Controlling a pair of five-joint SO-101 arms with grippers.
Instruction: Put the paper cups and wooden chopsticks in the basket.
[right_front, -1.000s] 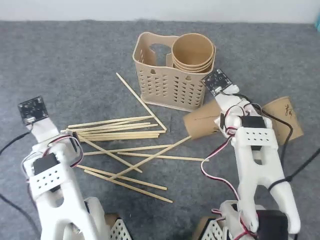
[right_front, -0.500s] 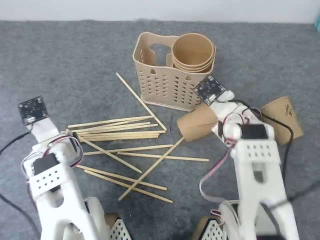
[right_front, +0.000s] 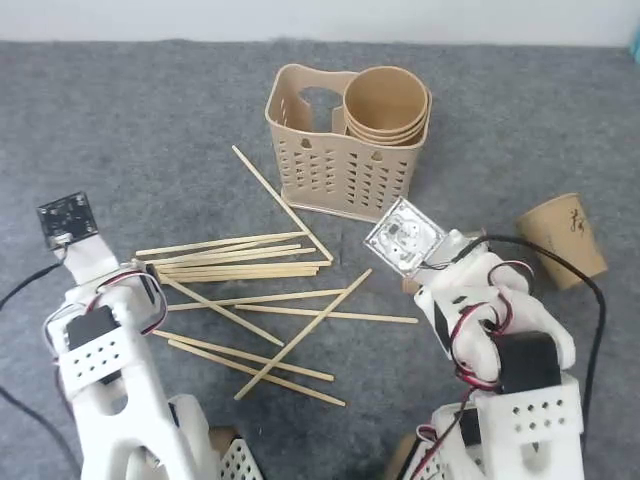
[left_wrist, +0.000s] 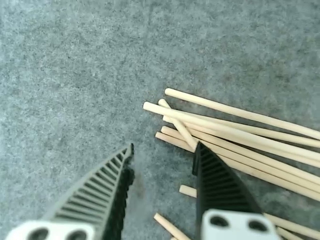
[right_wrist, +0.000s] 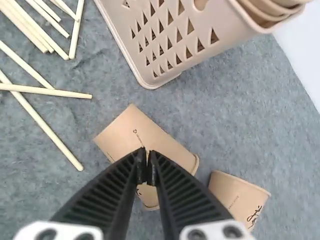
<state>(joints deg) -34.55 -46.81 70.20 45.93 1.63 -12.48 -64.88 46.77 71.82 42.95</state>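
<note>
Right gripper (right_wrist: 146, 156) fingers pressed together, apparently on nothing, above the paper cup (right_wrist: 125, 135) lying on its side just beside the basket (right_wrist: 165, 40). Open wide first, come down at the rim end, pinch one wall lightly to avoid crushing. Left gripper (left_wrist: 165, 146) fingers apart over the chopsticks (left_wrist: 225, 125) ends.

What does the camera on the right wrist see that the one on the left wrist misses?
Right wrist: the basket, two paper cups on their sides, and the right hand, shut, over one cup. Left wrist: the left hand, open. Both: wooden chopsticks on the grey mat.
</note>
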